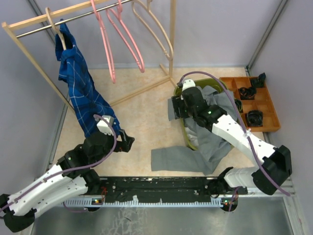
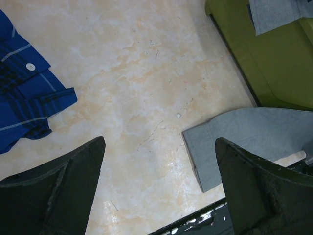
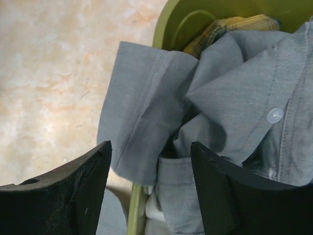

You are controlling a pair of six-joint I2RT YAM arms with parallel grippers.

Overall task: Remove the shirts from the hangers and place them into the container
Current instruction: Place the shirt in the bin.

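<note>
Top external, right gripper [image 1: 177,105] over grey shirt [image 1: 215,142] spilling from container [image 1: 188,138] at 3 o'clock, blue shirt [image 1: 78,88] hanging at 10 o'clock, left wrist, left gripper [image 2: 160,142] jaws wide, empty, right wrist, jaws parted above grey cloth, gripping nothing

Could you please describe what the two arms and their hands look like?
The left arm and right arm have white links and black joints; a thin purple cable loops along each. The left hand and right hand are black, with two broad wedge-shaped fingers.

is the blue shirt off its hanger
No, the blue shirt hangs from a pale hanger.
</note>
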